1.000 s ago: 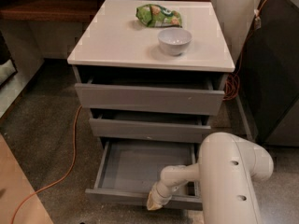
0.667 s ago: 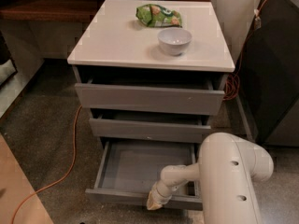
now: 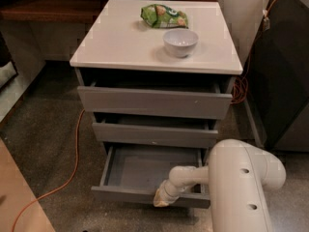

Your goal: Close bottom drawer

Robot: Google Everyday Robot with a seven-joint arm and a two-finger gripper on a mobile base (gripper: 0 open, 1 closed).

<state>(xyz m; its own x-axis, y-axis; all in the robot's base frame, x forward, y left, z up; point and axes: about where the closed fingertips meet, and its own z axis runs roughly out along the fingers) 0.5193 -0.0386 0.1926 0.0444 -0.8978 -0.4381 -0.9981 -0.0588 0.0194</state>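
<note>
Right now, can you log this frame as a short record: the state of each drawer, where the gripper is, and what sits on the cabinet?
bottom drawer: pulled far out, grey tray inside holds nothing visible
middle drawer: out slightly
top drawer: out slightly
gripper: at the bottom drawer's front panel, right of centre, arm reaching in from the lower right
cabinet top: white; holds a white bowl and, behind it, a green snack bag
floor: orange cable running left of the cabinet
task status: drawer not yet closed
</note>
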